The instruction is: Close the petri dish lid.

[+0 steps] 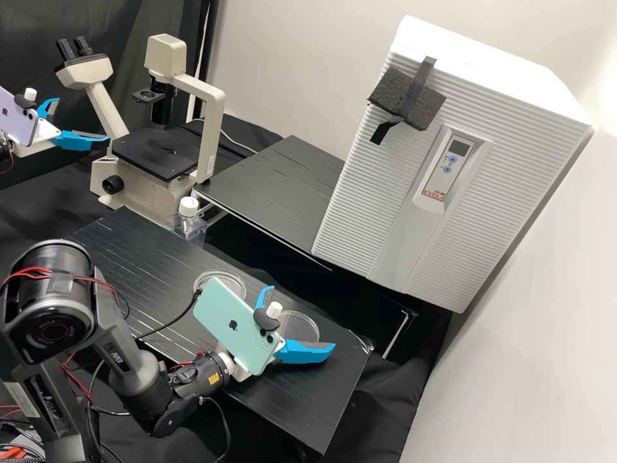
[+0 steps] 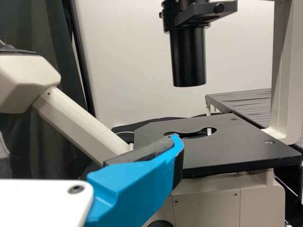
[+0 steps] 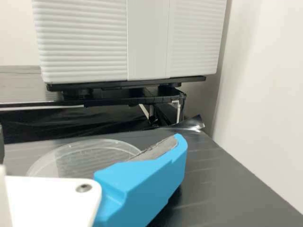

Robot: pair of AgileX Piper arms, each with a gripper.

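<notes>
A clear round petri dish part [image 1: 307, 316] lies on the bench beside my right gripper [image 1: 302, 319], whose blue fingers stand apart. Another clear round part [image 1: 220, 277] is partly hidden behind the green phone; which one is the lid I cannot tell. In the right wrist view, a clear round part [image 3: 71, 158] lies beyond my right gripper [image 3: 90, 144], partly covered by one blue finger [image 3: 147, 179]. My left gripper [image 1: 82, 119] hangs at the upper left, by the microscope, fingers apart. The left wrist view shows one finger of my left gripper [image 2: 90, 149] before the microscope stage.
The microscope [image 1: 154, 151] stands at the back left, with a white-capped bottle [image 1: 188, 222] near its base. A white incubator [image 1: 411, 167] sits on the raised black shelf [image 1: 276, 186] behind. A black cable runs across the bench [image 1: 295, 411].
</notes>
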